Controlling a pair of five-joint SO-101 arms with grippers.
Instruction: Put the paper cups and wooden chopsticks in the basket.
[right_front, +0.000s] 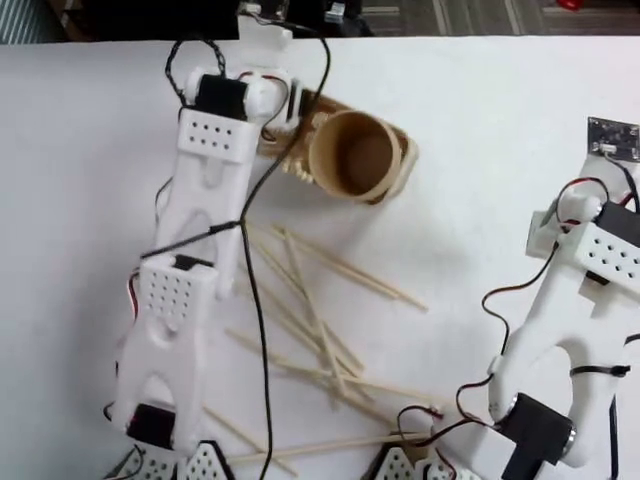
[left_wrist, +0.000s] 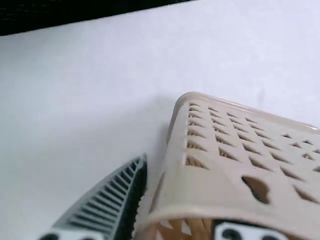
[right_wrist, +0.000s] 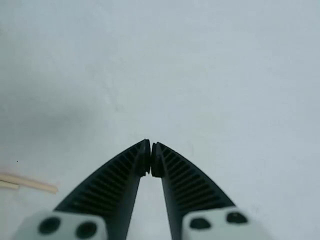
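Observation:
A beige perforated basket (right_front: 400, 165) lies near the table's far middle, and a brown paper cup (right_front: 350, 155) rests in it with its mouth facing up. My left gripper (right_front: 285, 125) is at the basket's left end. In the left wrist view the basket (left_wrist: 235, 165) wall sits between the jaws, with one ribbed finger (left_wrist: 117, 202) against its outside, so the left gripper (left_wrist: 165, 200) is shut on it. Several wooden chopsticks (right_front: 320, 320) lie scattered on the middle of the table. My right gripper (right_wrist: 150, 160) is shut and empty over bare table, with a chopstick end (right_wrist: 27, 183) nearby.
The table (right_front: 500, 100) is white. The left arm (right_front: 190, 270) stretches from the near edge up to the basket, with a black cable (right_front: 262, 330) trailing over the chopsticks. The right arm (right_front: 580, 320) stands at the right side. A dark strip runs along the far edge.

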